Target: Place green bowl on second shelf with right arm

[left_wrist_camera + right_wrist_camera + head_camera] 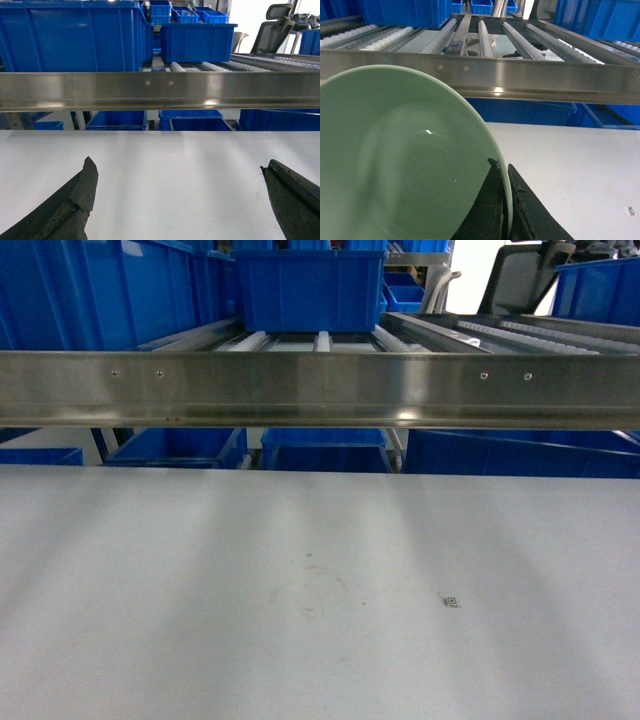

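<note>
Setting: a grey counter (320, 590) fills the lower half of the head view; a steel rack with blue crates stands behind it across the upper half.
Second shelf: the second shelf (520, 45) runs across the top of the right wrist view, with shiny rails and white roller tracks behind a steel front rail (545, 82).
Crate on shelf: a large blue crate (310, 288) sits on the rollers at upper centre of the head view, set back from the front rail.
Green bowl: the green bowl (395, 160) fills the lower left of the right wrist view, tipped so its inside faces the camera. It sits below the front rail and is absent from the head view.
Right fingers: the right fingers (492, 210) pinch the bowl's rim at lower centre, one inside and one outside.
Left fingers: the left fingers (80, 200) are spread wide at the lower corners of the left wrist view, empty, above bare counter.
Step in hand: judged as carrying the bowl toward the shelf; placing not yet done.
Method: raise the bowl above the front rail before moving forward, so the rim does not strike it.
Target spot: aim for the open rollers in front of the crate.
Release: level the bowl first; a tipped bowl would likely roll on the rollers.
</note>
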Controlling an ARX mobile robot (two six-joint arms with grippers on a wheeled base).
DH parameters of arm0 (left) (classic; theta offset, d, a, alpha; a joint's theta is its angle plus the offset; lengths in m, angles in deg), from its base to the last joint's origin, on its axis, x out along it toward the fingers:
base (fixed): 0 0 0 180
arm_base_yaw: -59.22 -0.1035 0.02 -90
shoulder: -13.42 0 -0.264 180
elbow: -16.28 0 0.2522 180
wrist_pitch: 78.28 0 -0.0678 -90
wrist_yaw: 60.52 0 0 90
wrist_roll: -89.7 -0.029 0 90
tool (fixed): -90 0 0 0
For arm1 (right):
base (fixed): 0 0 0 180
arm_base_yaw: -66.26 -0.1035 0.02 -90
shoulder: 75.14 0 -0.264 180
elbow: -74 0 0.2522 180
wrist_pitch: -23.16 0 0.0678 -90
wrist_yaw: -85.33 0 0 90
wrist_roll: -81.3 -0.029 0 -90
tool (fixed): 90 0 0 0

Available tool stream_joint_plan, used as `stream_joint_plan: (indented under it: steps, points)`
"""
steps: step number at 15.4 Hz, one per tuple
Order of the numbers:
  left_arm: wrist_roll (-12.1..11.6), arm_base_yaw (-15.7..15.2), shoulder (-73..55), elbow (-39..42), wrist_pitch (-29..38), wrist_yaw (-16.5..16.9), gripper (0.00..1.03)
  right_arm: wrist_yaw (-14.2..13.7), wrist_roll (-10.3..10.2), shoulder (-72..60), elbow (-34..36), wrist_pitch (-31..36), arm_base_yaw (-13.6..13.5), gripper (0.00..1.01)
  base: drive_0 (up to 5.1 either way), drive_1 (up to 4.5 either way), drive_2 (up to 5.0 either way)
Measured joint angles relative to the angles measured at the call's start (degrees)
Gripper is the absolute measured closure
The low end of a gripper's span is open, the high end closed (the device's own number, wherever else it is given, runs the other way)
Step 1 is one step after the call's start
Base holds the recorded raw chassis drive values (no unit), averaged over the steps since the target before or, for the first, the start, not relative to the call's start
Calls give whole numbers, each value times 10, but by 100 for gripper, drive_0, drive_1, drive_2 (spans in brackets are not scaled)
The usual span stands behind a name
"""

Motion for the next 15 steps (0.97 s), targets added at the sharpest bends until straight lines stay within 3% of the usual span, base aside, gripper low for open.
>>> stream_joint_plan:
  steps: [8,15]
  points:
    - [0,0,0,0,-1,0,5,-6,1,-2,1,-1,0,99,-485,320,169]
    - [0,0,0,0,0,0,5,-6,1,-2,1,-1,-3,99,-445,58,413]
